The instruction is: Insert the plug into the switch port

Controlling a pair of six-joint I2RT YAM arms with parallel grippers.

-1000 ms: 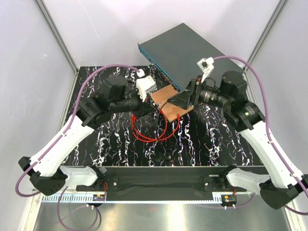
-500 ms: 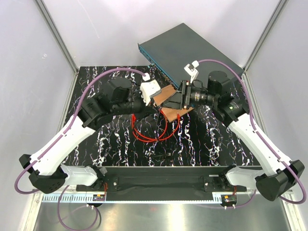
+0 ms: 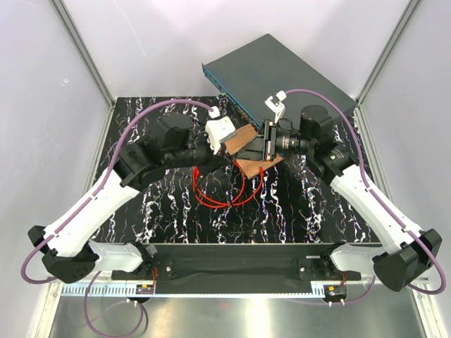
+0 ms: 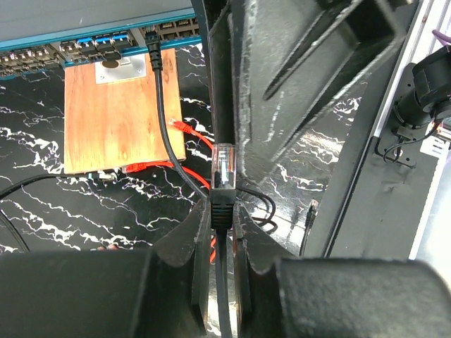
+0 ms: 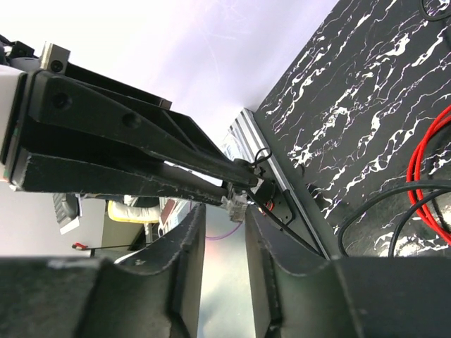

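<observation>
Note the switch (image 3: pixel 275 70) at far right of centre, teal front turned toward near left, with the switch port (image 4: pixel 99 44) somewhere in the row along that face. Note the wooden board (image 3: pixel 255 167) just near of that face (touching or a hair apart, cannot tell).

Find both arms meeting above the board, left gripper (image 4: pixel 223 211) reaching in from the left, right gripper (image 5: pixel 224 220) from the right, tips close together.

Read the left gripper as clamped on the boot of a thin black cable (image 4: pixel 223 282), clear connector (image 4: pixel 223 165) standing past the fingertips, long axis aimed far, toward the ports. Read the right gripper as parted, light showing between the fingers, nothing held, that clear connector just at its tips.

Place the plug (image 4: pixel 184 127) in the left gripper: that clear connector on the black cable, at the right gripper's tips.

Judge the left gripper nearer, and occupied (the plug's cable in hand). Expect a handover first, then a descent and a turn of the plug toward the ports.
</observation>
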